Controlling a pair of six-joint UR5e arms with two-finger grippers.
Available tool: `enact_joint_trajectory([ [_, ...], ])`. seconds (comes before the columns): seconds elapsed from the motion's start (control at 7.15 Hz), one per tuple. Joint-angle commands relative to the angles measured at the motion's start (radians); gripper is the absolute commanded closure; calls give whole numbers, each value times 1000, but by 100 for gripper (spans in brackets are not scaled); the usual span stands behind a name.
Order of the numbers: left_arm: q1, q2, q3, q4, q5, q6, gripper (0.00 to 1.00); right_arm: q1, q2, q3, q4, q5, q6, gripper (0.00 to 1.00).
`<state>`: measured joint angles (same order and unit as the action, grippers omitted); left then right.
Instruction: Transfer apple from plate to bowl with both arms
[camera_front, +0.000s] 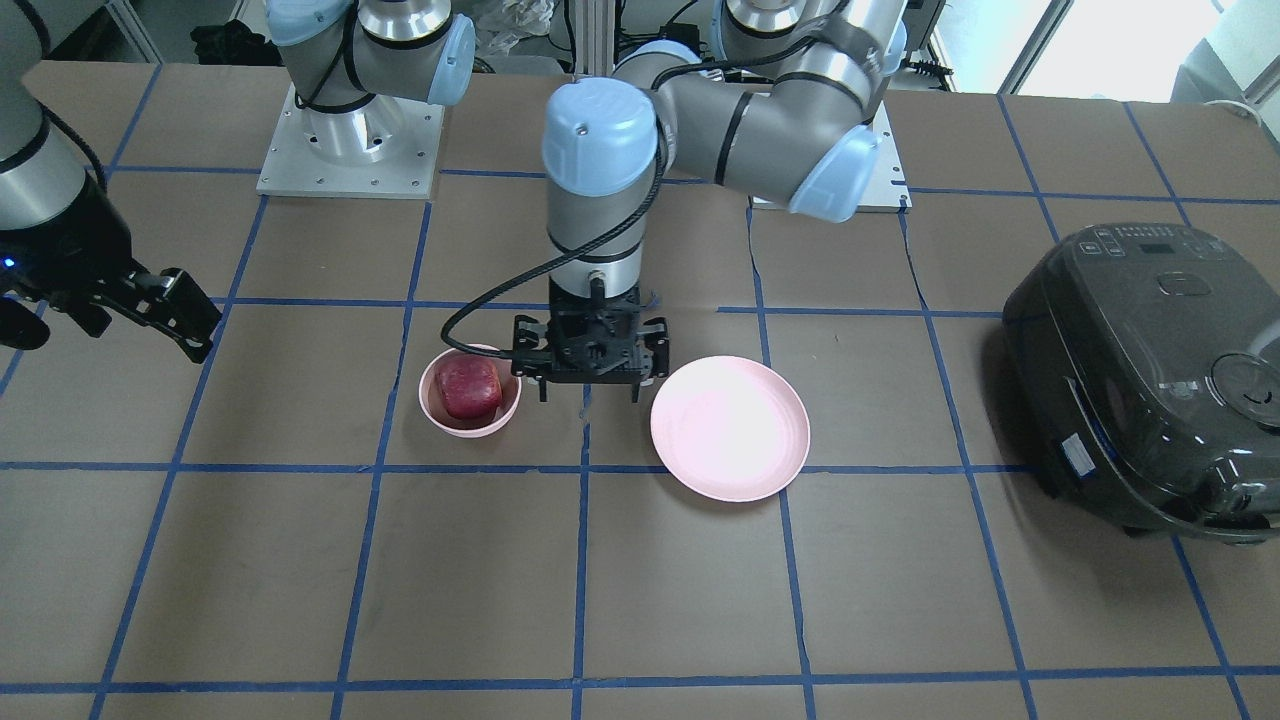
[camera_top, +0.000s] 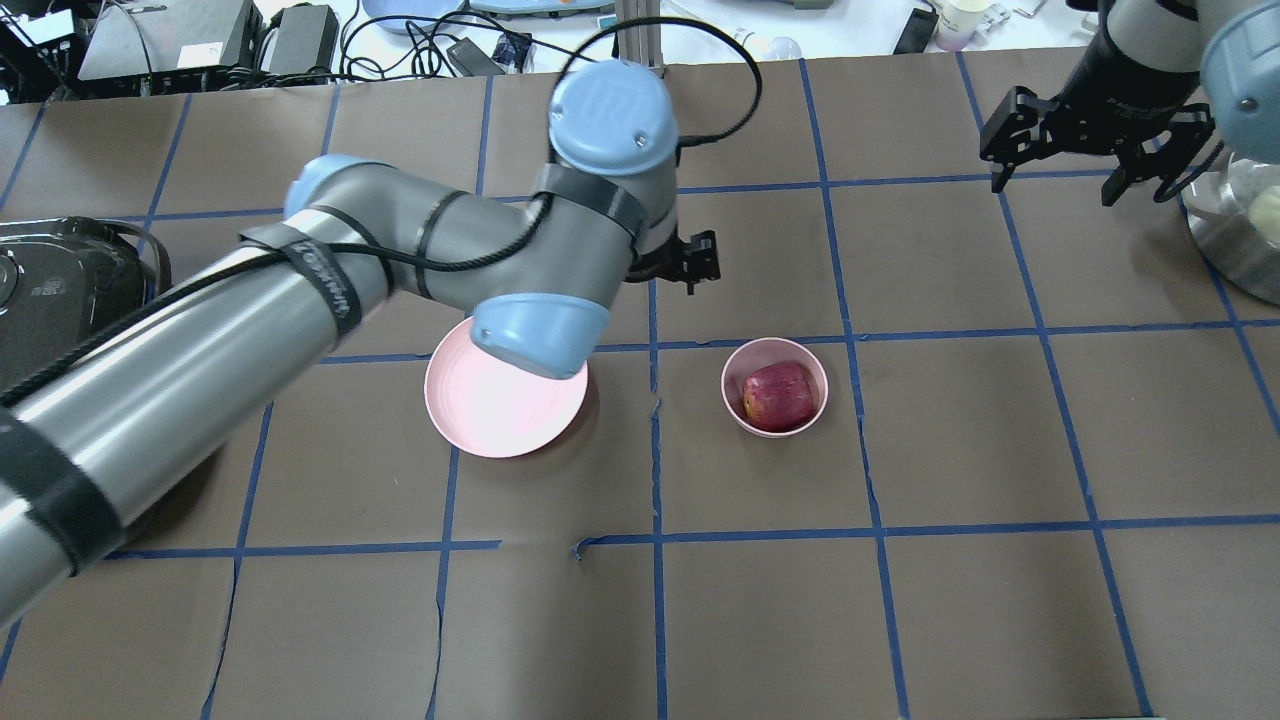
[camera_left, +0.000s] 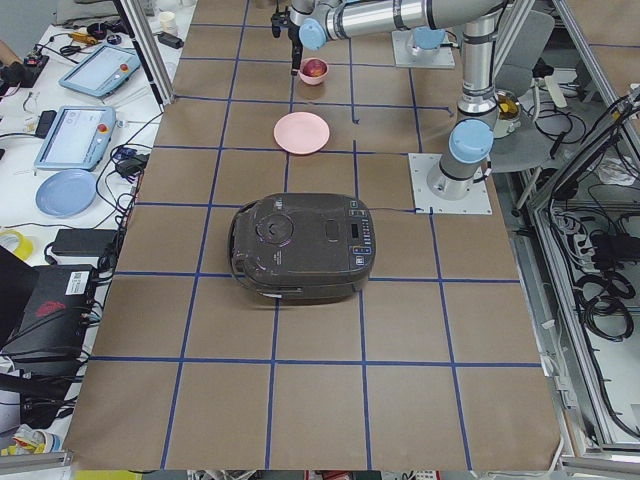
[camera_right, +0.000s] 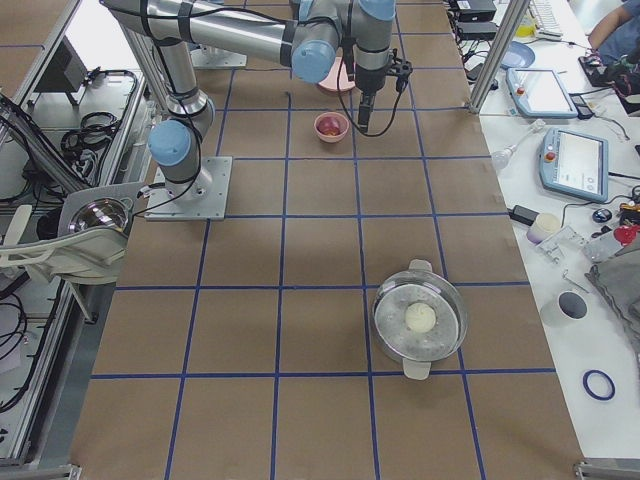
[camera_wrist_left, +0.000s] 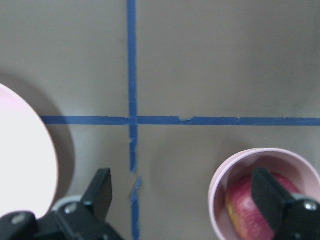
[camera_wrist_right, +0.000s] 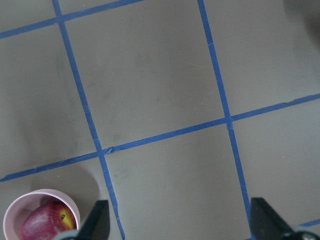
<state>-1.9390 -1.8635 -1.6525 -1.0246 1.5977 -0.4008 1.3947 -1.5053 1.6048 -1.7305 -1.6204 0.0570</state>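
Apple (camera_top: 778, 395) in bowl (camera_top: 727, 388); dark red, seemingly yellow-patched

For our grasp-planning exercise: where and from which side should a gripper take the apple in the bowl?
Probably its upper flanks, coming straight down from above. The apple sits inside the bowl, whose wall rings it closely, so a sideways approach is blocked; only its top is exposed.

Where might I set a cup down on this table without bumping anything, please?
Free: the broad rows on the operators' side of the plate and bowl, and the squares between bowl and right gripper. Crowded: the gap between plate and bowl, where the open left gripper hangs.
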Motion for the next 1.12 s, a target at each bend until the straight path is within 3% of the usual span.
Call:
enact_joint_trajectory([
  [0.0,180,143,17,-214,-36,208,0,94,-61,-3,60,2,35,0],
  [0.28,337,257,72,-404,-36,406,0,161,-92,-5,132,1,37,0],
  [0.42,360,291,86,-490,-27,445,0,167,-104,-6,134,11,37,0],
  [0.56,361,317,95,-492,-25,456,0,168,-122,-8,170,52,37,0],
  [0.98,413,293,94,-400,-30,504,0,167,-122,-8,198,57,21,0],
])
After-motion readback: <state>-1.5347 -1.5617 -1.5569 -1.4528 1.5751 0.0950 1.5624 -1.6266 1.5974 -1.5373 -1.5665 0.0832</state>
